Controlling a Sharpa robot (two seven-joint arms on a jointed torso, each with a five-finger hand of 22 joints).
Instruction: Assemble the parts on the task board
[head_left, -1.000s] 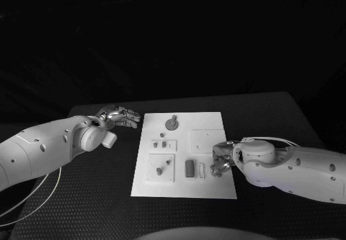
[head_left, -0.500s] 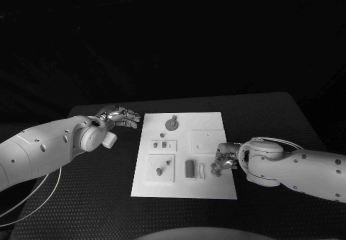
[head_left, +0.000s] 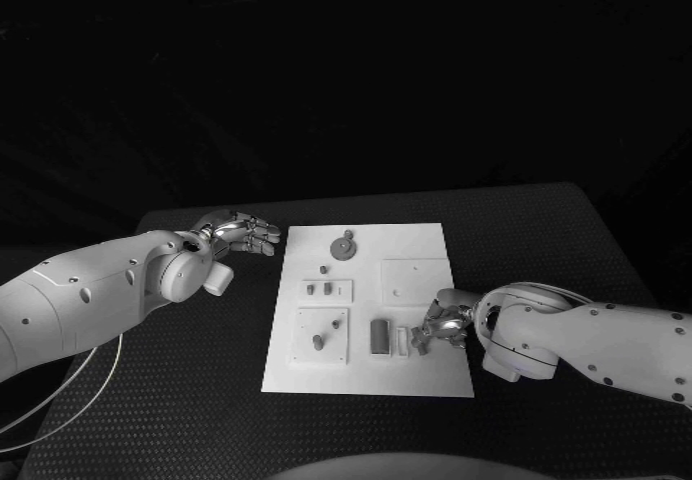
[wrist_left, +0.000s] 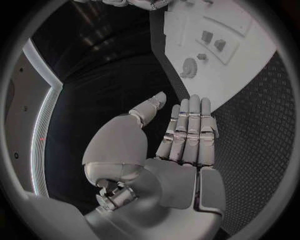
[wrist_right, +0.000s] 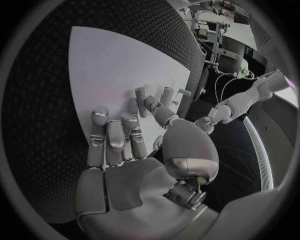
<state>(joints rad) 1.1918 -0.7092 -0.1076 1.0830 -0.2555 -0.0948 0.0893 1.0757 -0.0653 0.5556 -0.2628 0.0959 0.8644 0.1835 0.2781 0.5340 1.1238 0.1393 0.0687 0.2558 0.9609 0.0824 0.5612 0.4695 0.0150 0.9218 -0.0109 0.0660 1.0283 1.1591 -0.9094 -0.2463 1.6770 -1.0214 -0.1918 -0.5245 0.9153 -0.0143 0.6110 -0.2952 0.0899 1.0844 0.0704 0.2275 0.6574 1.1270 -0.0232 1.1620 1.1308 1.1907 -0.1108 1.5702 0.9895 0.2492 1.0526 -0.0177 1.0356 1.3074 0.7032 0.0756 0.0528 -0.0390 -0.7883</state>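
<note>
Lying beside right robot hand (head_left: 441, 327): small part (head_left: 402, 341).

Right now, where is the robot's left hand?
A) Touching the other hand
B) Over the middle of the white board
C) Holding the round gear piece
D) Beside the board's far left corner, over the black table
D: in the head view the left hand is off the task board, next to its far left corner over the black table, fingers apart and holding nothing; the left wrist view agrees.
</note>
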